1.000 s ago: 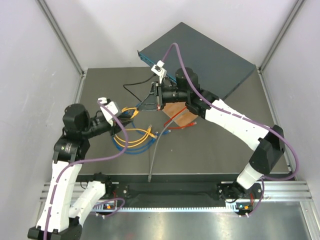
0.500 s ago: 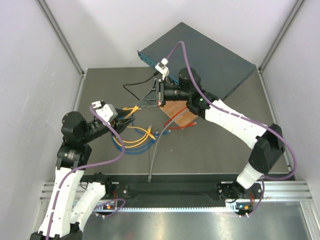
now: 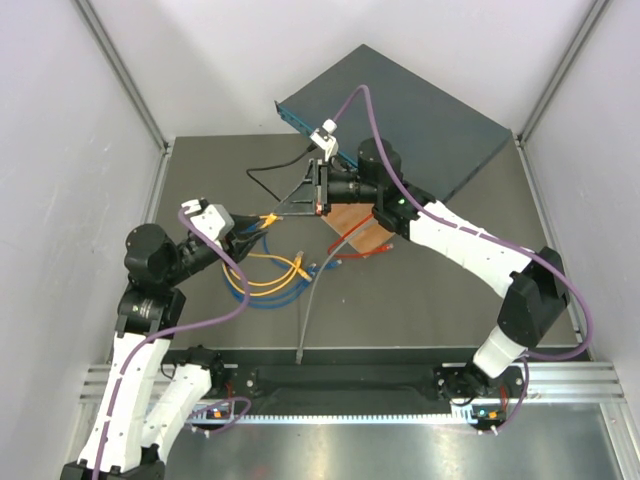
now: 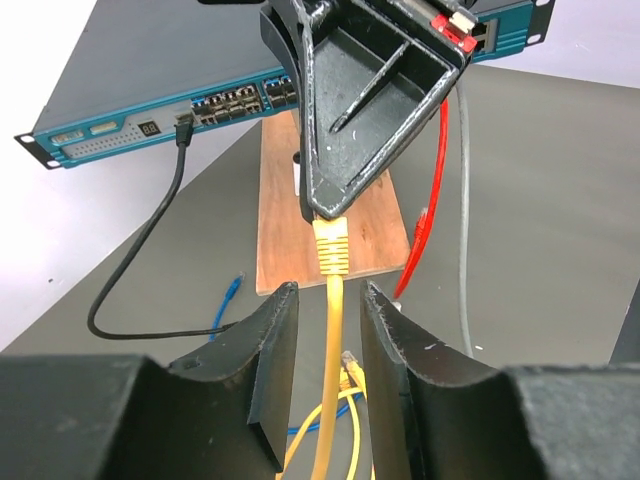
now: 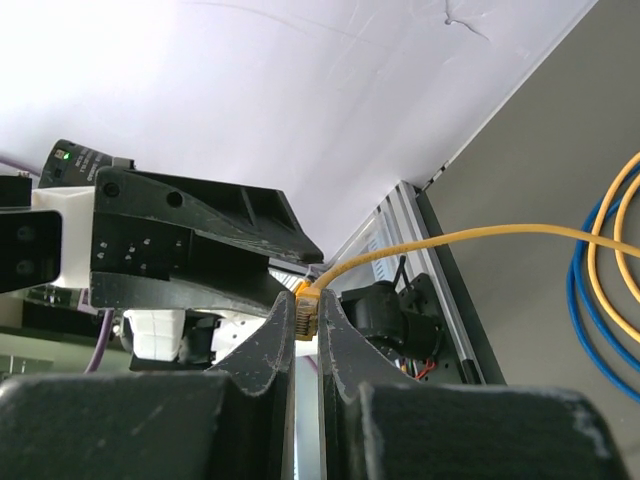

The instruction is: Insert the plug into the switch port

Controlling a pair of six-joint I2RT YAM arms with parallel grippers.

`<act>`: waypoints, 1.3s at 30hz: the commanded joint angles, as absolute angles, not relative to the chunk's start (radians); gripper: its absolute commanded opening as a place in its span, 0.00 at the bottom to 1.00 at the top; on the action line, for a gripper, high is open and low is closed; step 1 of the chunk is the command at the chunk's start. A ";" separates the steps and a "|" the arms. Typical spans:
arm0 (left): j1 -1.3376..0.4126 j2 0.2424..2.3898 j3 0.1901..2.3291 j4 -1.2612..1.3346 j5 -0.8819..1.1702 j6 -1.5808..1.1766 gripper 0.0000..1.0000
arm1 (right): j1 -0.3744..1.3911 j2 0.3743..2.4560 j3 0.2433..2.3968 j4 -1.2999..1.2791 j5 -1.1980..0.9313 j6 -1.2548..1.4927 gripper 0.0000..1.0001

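The switch [image 3: 420,115] lies at the back of the table, its row of ports [image 4: 240,100] facing the arms. My right gripper [image 5: 306,300] is shut on the yellow plug [image 5: 307,312], held above the table in front of the switch. In the left wrist view the plug [image 4: 331,245] sticks out below the right gripper [image 4: 325,205]. My left gripper [image 4: 328,292] is open. Its fingers stand on either side of the yellow cable [image 4: 332,340] just behind the plug, with a gap on each side.
A brown wooden board [image 4: 290,220] lies between the grippers and the switch. A black cable [image 4: 184,125] is plugged into one port. Red [image 4: 425,200], grey [image 4: 462,200], blue [image 3: 262,300] and yellow cable loops lie on the dark mat [image 3: 450,290].
My left gripper has opened off the yellow cable and has moved slightly toward the switch. The right gripper, holding the plug, has stayed in nearly the same place.
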State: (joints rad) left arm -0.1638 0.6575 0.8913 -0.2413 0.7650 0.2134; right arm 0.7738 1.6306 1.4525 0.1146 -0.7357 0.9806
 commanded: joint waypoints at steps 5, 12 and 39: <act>-0.167 0.658 0.871 -0.207 0.782 0.222 0.35 | 0.761 1.603 1.466 0.176 -0.755 1.002 0.00; -0.167 0.666 0.870 -0.210 0.779 0.221 0.19 | 0.761 1.595 1.451 0.179 -0.753 1.003 0.00; -0.451 1.049 1.333 -0.638 0.623 0.106 0.00 | 0.396 1.283 1.563 -0.166 -0.598 0.502 0.98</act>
State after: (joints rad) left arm -0.3809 1.0084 1.2739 -0.6228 0.7330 0.1028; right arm 0.4484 1.3525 1.5562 -0.1246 -0.6281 0.5842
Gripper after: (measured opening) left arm 0.046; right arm 0.976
